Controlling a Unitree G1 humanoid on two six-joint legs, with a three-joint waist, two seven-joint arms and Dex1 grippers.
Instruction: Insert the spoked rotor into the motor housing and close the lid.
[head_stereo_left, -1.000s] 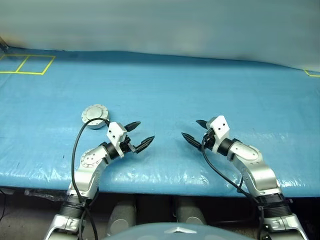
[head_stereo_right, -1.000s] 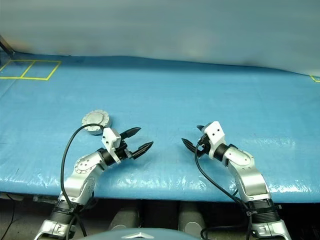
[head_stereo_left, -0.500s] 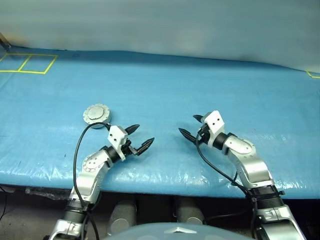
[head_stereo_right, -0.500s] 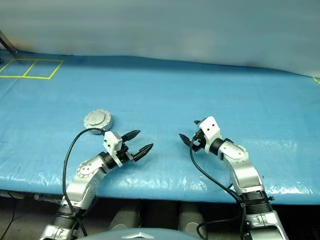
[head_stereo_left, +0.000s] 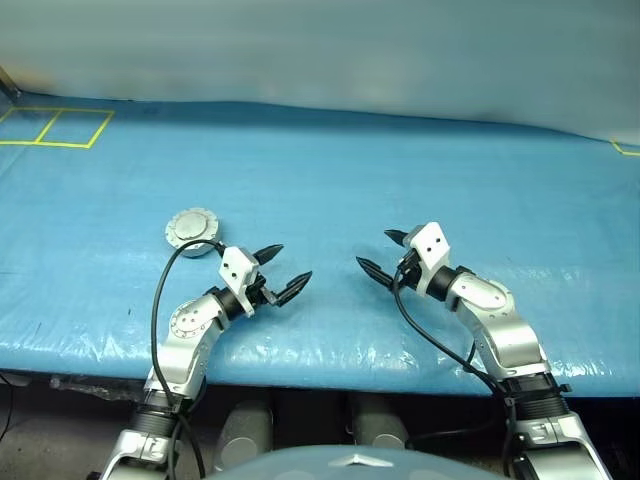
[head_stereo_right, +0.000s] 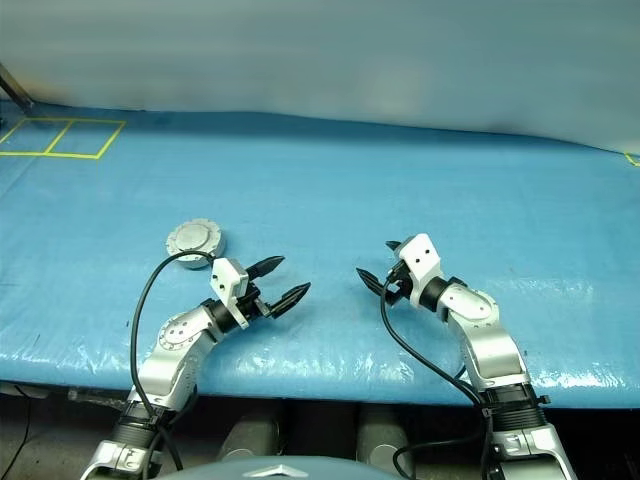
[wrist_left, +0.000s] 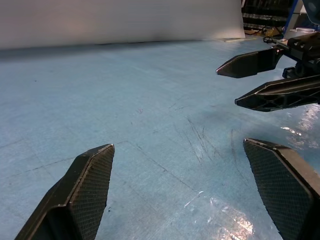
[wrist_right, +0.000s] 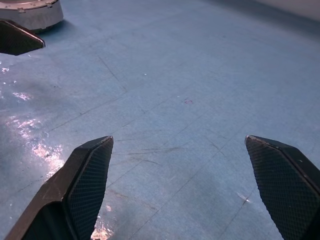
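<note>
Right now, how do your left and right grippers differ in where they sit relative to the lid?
The left gripper hovers close beside the lid, just in front and to its right; the right gripper is far off across the blue mat. The left gripper points rightward, the right gripper leftward. Both have their fingers open and hold nothing.

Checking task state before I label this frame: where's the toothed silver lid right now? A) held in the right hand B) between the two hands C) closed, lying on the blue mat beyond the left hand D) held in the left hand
C: the lid lies shut on the blue mat, just beyond the open, empty left hand.
</note>
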